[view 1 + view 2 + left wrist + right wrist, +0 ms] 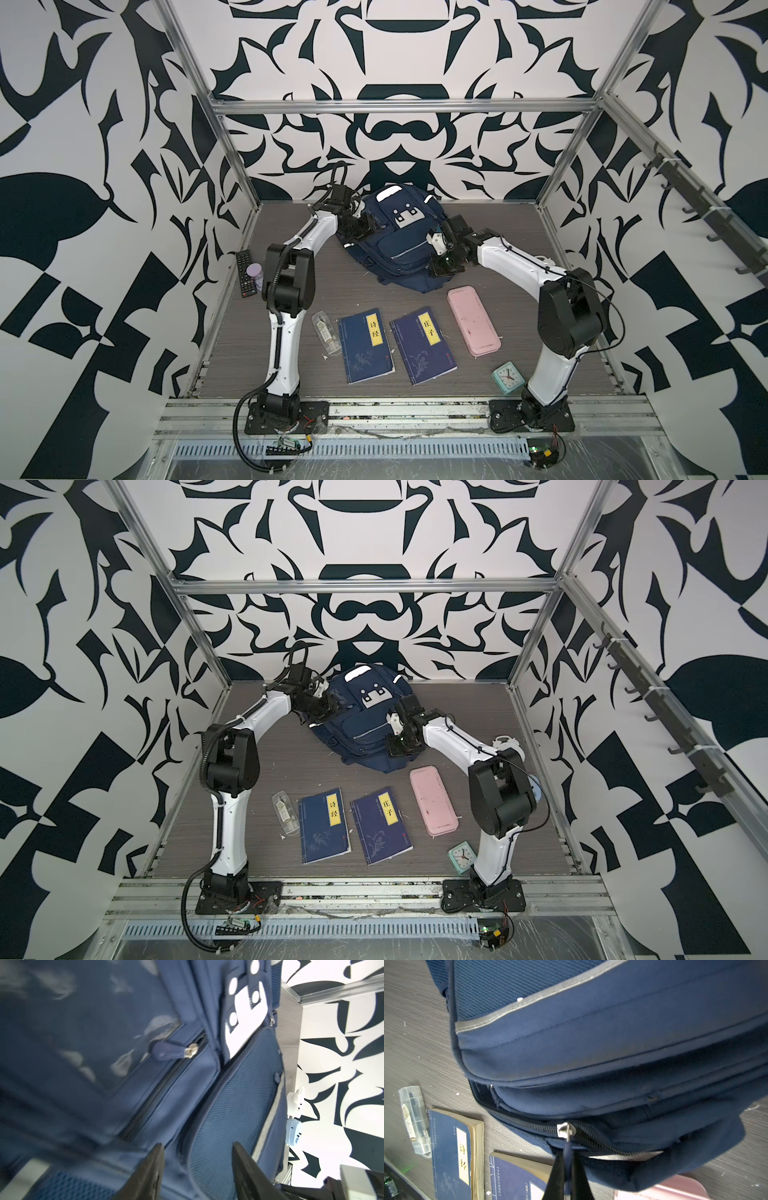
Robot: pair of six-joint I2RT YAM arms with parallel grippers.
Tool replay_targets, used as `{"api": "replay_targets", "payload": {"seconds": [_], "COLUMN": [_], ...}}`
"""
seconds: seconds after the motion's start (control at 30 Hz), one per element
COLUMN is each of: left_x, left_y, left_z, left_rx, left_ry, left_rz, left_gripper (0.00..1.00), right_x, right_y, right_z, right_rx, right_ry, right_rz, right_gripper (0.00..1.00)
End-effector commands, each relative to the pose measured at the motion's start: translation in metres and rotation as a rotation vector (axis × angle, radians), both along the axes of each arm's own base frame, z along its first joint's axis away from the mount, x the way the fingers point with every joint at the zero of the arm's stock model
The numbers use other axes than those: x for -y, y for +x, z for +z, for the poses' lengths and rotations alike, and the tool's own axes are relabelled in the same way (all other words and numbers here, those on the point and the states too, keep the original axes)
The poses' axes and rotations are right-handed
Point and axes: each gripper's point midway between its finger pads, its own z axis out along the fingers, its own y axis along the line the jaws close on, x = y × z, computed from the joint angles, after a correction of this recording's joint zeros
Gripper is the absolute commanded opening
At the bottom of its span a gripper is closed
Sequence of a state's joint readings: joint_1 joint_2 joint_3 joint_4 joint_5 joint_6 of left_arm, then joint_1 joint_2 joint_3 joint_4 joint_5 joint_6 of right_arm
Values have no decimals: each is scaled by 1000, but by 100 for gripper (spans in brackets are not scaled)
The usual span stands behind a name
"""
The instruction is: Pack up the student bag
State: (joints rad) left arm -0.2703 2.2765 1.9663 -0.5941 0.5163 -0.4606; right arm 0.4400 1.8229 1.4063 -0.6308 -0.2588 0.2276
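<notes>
Right gripper [568,1154] is clamped on the zipper pull [567,1144] at the near right flank of the student bag [399,249]. Left gripper [197,1145] has its fingers apart over bag fabric at the far left flank; a pinch cannot be told. Nearer the arm bases than the right jaws lie a pink case [473,322], two blue books [365,345] and a clear box [327,332]. Bare table [316,266] lies outboard of both jaws. The bag lies face up, its long axis running from the back wall to the books, top by the wall
</notes>
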Motion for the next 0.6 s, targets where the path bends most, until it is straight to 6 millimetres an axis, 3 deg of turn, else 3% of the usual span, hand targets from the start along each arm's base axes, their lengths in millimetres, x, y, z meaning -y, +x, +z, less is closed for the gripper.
{"api": "replay_targets", "payload": {"seconds": [0.0, 0.23, 0.37, 0.47, 0.57], "left_x": [12, 28, 37, 43, 47], "left_y": [-10, -18, -22, -26, -29], "left_z": [-11, -34, -37, -40, -40], "left_rx": [-39, -89, -92, -112, -122], "left_ry": [2, 32, 5, -35, -62], "left_rz": [-95, -200, -236, -258, -272], "left_gripper": [55, 55, 54, 48, 32], "right_x": [-2, -4, -6, -7, -8], "right_y": [17, 18, 19, 22, 24], "right_z": [22, 25, 25, 26, 25], "right_rx": [91, 95, 96, 99, 100], "right_ry": [27, 38, 41, 44, 44], "right_rz": [2, 10, 11, 13, 12], "right_gripper": [0, 0, 0, 0, 0]}}
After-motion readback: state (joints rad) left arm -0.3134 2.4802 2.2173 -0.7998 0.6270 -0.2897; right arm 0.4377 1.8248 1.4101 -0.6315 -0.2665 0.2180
